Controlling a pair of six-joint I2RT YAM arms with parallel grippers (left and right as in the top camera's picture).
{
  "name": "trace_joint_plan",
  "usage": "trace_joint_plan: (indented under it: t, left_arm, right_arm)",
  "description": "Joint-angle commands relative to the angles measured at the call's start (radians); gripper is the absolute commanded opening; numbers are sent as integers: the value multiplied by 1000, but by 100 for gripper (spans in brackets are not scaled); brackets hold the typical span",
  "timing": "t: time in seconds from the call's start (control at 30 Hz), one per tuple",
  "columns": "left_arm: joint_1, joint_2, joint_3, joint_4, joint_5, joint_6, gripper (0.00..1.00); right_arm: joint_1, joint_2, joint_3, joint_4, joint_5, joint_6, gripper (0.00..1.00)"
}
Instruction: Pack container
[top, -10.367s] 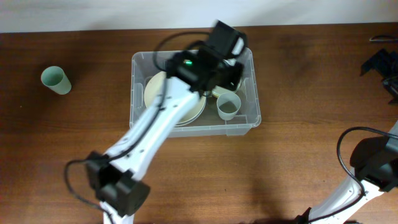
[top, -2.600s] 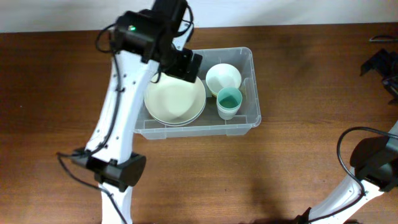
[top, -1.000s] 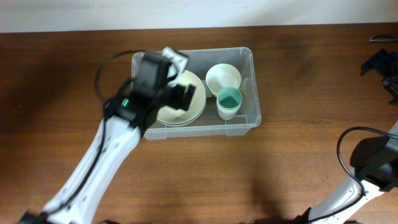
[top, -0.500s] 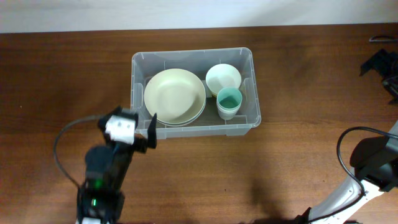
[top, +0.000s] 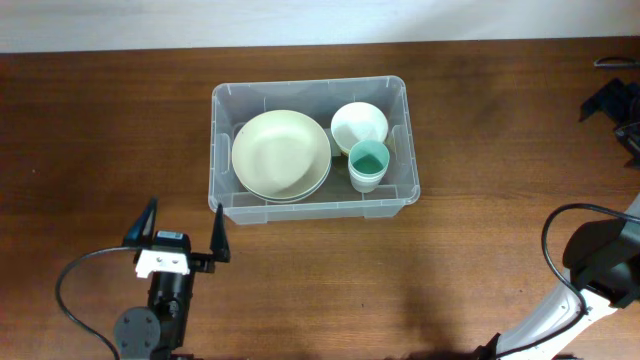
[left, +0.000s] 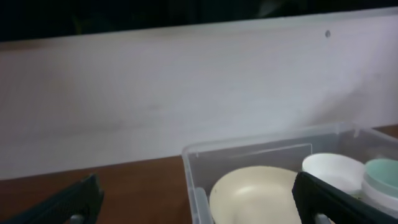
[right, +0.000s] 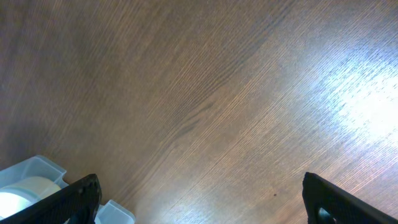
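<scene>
The container, a clear plastic bin, stands mid-table. Inside it lie a cream plate, a white bowl and a teal cup. My left gripper hovers in front of the bin's near left corner, open and empty. In the left wrist view its fingers frame the container's left part and the plate. My right gripper is open over bare wood, with a corner of the container at the lower left.
The right arm sits at the table's lower right corner with a looped cable. Dark hardware shows at the right edge. A pale wall runs behind the table.
The left arm has pulled back from above the container to the table's near left. Its gripper has opened and is empty. The right arm has not moved.
</scene>
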Motion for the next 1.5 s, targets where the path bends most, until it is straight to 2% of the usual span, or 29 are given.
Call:
trace_joint_plan:
  t: [0.0, 0.1, 0.3, 0.63, 0.87, 1.47]
  left_arm:
    - [16, -42, -90, 33, 24, 16, 99]
    - [16, -54, -154, 146, 37, 16, 99]
    - [35, -81, -153, 146, 41, 16, 99]
    - [73, -274, -153, -175, 40, 16, 99]
    - [74, -272, -153, -319, 33, 16, 99]
    - [74, -272, -153, -325, 30, 16, 99]
  right_arm:
    - [3, -4, 0, -2, -2, -7, 99]
    - [3, -4, 0, -2, -2, -7, 99]
    - [3, -4, 0, -2, -2, -7, 99]
    - [3, -4, 0, -2, -2, -7, 99]
    - [3, -4, 0, -2, -2, -7, 99]
    - [3, -4, 0, -2, -2, -7, 99]
